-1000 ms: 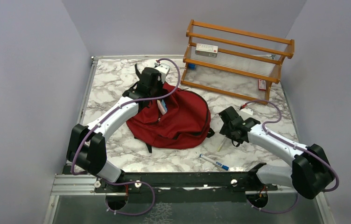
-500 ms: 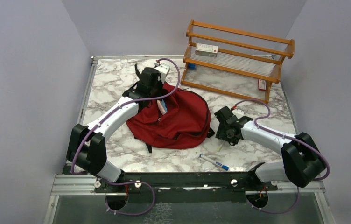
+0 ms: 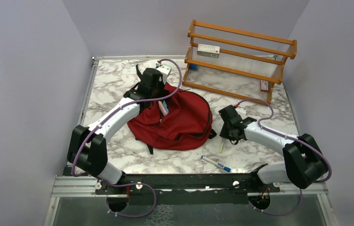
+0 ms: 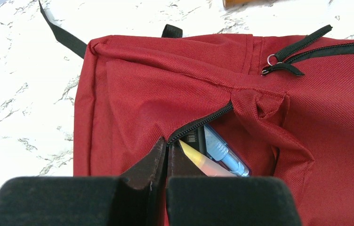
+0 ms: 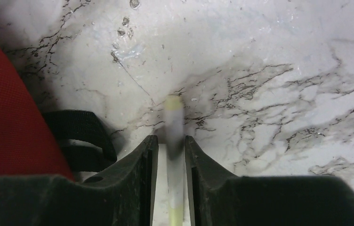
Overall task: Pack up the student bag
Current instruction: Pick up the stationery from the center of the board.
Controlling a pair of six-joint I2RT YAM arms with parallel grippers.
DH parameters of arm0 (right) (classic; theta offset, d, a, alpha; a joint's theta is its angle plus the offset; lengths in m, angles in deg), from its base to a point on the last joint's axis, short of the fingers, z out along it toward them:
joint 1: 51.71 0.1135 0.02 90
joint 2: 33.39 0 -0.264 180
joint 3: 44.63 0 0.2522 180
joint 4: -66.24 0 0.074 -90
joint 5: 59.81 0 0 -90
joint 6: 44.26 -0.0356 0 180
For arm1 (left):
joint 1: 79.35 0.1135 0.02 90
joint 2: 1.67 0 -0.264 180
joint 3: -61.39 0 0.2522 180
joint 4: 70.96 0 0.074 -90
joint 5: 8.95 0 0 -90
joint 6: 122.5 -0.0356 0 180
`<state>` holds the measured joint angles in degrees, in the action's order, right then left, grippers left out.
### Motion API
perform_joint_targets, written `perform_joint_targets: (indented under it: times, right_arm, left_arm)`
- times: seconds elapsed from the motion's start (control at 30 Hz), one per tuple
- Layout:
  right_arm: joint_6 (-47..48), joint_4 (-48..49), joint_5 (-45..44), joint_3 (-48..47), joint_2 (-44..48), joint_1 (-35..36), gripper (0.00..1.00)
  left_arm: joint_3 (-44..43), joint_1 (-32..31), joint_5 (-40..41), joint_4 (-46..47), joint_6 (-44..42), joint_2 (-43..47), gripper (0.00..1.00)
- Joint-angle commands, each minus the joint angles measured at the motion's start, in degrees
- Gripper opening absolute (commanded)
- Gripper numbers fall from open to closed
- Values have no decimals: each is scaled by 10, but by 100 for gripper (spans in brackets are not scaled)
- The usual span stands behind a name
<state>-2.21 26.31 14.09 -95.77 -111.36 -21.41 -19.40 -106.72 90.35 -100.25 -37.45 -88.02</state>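
The student bag (image 3: 180, 123), dark red with black zippers, lies mid-table and fills the left wrist view (image 4: 165, 94). My left gripper (image 3: 152, 89) (image 4: 167, 157) is shut on the bag's fabric edge beside the zipper, holding a pocket agape. A yellow-tipped pen (image 4: 198, 160) and a blue pen (image 4: 222, 155) sit inside the pocket. My right gripper (image 3: 230, 134) (image 5: 171, 141) is low over the table just right of the bag. It straddles a pale pen (image 5: 174, 122) (image 3: 221, 146). Its jaws are narrow, with a slim gap still showing on the pen's left side.
A blue-and-white pen (image 3: 216, 164) lies near the table's front edge. A wooden rack (image 3: 241, 56) at the back right holds a white box (image 3: 208, 50). A black bag strap (image 5: 81, 136) lies left of my right fingers.
My right gripper has moved left toward the bag and come down over the pale pen, and its jaws have narrowed around it. The left gripper and the bag have not moved.
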Motion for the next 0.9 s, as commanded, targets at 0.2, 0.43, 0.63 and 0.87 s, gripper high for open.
perform_joint_targets:
  times: [0.2,0.43,0.63,0.87]
  right_arm:
    - [-3,-25,-8,19,44,-2,10]
    - [41,-69,-77,-56,128,-2,1]
    - [116,39,-22,-100,184,-2,1]
    - [113,229,109,-160,95,30,1]
  left_arm:
    - [-10,7,11,5,-2,9,0]
    - [-11,7,11,4,-3,4,0]
    - [-11,7,10,4,-2,8,0]
    - [-12,7,11,2,-2,6,0]
